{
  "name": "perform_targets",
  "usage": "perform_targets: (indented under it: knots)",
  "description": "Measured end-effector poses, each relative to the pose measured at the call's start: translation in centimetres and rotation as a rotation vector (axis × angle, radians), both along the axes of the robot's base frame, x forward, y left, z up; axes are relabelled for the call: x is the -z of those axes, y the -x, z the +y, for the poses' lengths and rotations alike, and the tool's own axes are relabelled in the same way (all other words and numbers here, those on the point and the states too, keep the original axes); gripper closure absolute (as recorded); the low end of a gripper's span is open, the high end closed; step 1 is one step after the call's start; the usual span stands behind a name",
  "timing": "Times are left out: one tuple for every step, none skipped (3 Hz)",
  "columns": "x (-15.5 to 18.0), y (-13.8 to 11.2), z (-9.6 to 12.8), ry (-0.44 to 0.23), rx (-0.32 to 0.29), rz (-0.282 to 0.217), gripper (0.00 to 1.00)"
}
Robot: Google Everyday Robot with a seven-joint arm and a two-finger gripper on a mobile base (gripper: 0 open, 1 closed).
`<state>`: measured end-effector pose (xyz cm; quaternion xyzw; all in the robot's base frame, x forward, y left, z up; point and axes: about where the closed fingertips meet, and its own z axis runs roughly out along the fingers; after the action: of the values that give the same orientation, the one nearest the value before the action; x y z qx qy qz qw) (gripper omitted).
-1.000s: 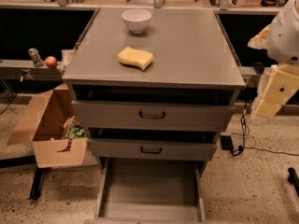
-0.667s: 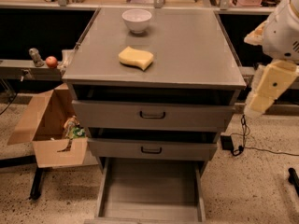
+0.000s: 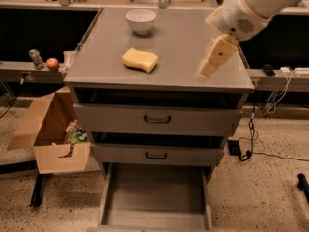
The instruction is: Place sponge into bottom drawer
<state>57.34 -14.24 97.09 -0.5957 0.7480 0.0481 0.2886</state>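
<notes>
The pale yellow sponge (image 3: 140, 60) lies on the grey cabinet top (image 3: 178, 42), left of centre, in front of a white bowl (image 3: 141, 20). The bottom drawer (image 3: 155, 197) is pulled out at the foot of the cabinet, and its flat grey floor shows bare. My cream-yellow gripper (image 3: 212, 62) hangs from the white arm (image 3: 251, 8) over the right part of the cabinet top, well to the right of the sponge and above it. It holds nothing that I can see.
The two upper drawers with black handles (image 3: 157, 119) are closed. An open cardboard box (image 3: 53, 134) stands on the floor to the left. An apple (image 3: 52, 63) sits on a low shelf at left. Cables (image 3: 260, 144) and a power brick lie on the floor to the right.
The arm and gripper have swung left from beside the cabinet's right edge to over its top, nearer the sponge. The sponge and drawers have not moved.
</notes>
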Motion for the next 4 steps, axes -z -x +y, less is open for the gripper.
perform_targets:
  knots:
    - [1.8,-5.2,4.3,-0.311,-0.079,0.077,0.0]
    - [1.8,-5.1,4.3,-0.303,-0.078,0.074,0.0]
    - [3.1,-7.0,5.4,-0.322,-0.059,0.059,0.0]
    - [5.4,-10.3,7.2,-0.367,-0.032,0.032,0.0]
